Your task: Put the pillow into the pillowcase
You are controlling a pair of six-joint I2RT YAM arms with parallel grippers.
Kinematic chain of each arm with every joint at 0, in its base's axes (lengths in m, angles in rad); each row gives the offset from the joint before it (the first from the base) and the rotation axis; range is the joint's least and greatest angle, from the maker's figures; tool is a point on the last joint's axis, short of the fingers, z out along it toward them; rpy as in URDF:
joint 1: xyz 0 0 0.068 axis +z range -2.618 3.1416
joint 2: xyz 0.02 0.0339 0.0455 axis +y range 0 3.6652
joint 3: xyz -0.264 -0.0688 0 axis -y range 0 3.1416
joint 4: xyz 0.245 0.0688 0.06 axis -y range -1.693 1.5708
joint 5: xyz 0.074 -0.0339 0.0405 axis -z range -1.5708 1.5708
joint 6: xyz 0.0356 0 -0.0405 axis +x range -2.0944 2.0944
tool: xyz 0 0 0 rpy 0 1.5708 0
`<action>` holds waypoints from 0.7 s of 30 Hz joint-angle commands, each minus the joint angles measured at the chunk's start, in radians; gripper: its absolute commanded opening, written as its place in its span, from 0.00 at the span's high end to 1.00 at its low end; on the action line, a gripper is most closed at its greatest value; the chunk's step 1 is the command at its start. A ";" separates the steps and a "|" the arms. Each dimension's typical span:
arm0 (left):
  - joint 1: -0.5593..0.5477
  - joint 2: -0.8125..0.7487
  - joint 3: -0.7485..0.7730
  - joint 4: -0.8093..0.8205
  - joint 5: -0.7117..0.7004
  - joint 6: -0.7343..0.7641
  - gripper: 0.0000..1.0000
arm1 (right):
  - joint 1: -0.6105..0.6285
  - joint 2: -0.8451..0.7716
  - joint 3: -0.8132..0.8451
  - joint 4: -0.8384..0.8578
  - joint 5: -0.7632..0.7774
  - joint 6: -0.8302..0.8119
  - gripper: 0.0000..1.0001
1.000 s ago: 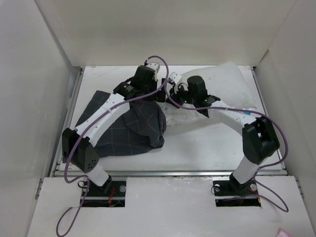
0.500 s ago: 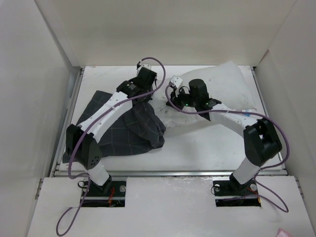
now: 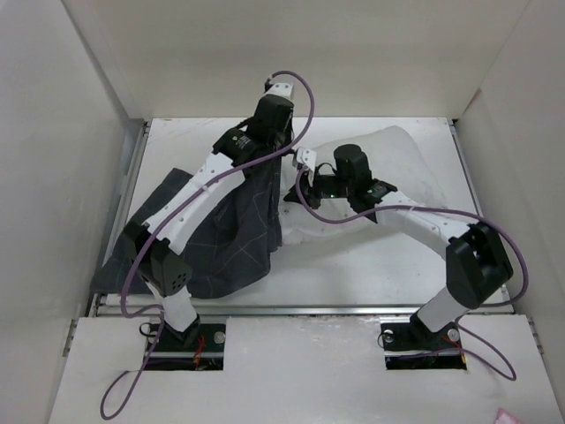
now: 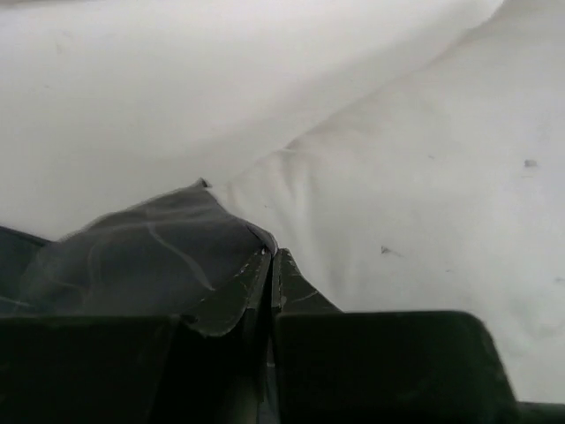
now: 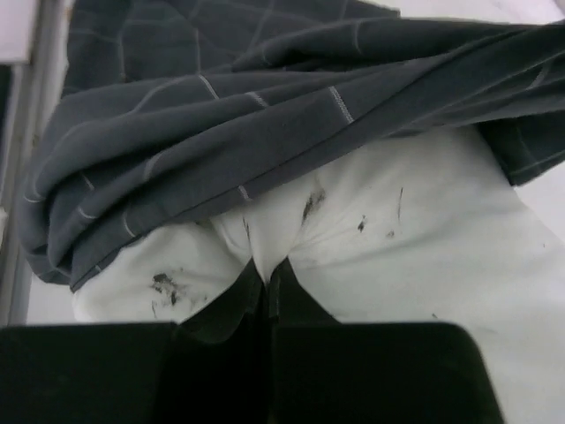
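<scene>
The dark check pillowcase lies on the left half of the table. Its right edge is lifted by my left gripper. In the left wrist view that gripper is shut on a fold of the pillowcase, with the white pillow behind it. The pillow lies at the back right. My right gripper is at its left end. In the right wrist view it is shut on a pinch of the speckled pillow, and the pillowcase hangs open just above that end.
White walls close in the table on the left, back and right. A metal rail runs along the near edge in front of both arm bases. The right arm's purple cable loops over the pillow's left end.
My left gripper has shut on the pillowcase's edge and lifted it up and back, pulling the fabric taut. The right gripper has shifted slightly left, still pinching the pillow.
</scene>
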 commanded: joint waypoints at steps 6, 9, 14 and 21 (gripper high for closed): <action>-0.056 -0.036 0.013 0.104 0.184 -0.030 1.00 | 0.065 0.121 -0.027 0.448 -0.067 0.261 1.00; -0.068 -0.059 -0.057 0.128 0.213 -0.071 1.00 | 0.065 0.130 -0.123 0.806 0.131 0.528 0.99; -0.093 -0.155 -0.236 0.164 0.192 -0.131 1.00 | 0.044 0.075 -0.132 0.757 0.171 0.567 0.53; -0.093 -0.247 -0.375 0.195 0.103 -0.156 1.00 | -0.009 -0.084 -0.142 0.427 0.251 0.336 0.01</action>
